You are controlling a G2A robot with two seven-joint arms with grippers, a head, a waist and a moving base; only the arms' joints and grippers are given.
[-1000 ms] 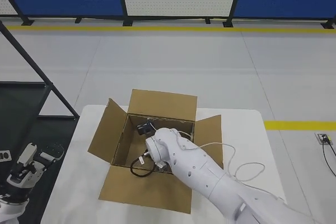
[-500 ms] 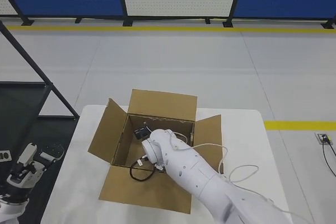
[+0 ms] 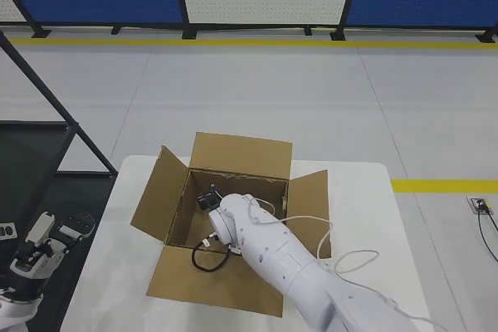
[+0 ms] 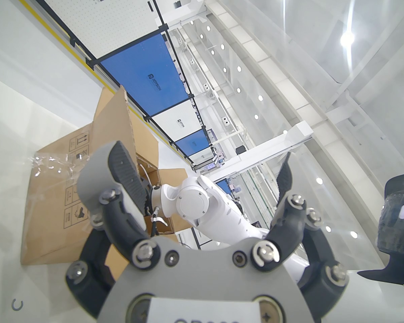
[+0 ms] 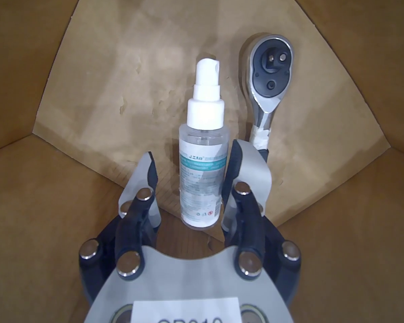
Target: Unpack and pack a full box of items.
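An open cardboard box (image 3: 241, 153) is set on the white table (image 3: 357, 191), towards its left side, with all four flaps folded outward. The right arm (image 3: 257, 241) is reached down into the box from the near right. Inside, the right gripper (image 5: 192, 151) is held spread around a clear spray bottle (image 5: 202, 176) with a white pump top; one finger (image 5: 235, 159) is seen at the bottle's side, the other is kept apart from it. The bottle is laid on the box floor, and a ratchet wrench (image 5: 269, 72) is laid just beside it, roughly parallel. The left gripper (image 4: 202, 156) is held beyond the table's left edge, on the near side, well apart from the box, with its fingers spread wide and nothing between them.
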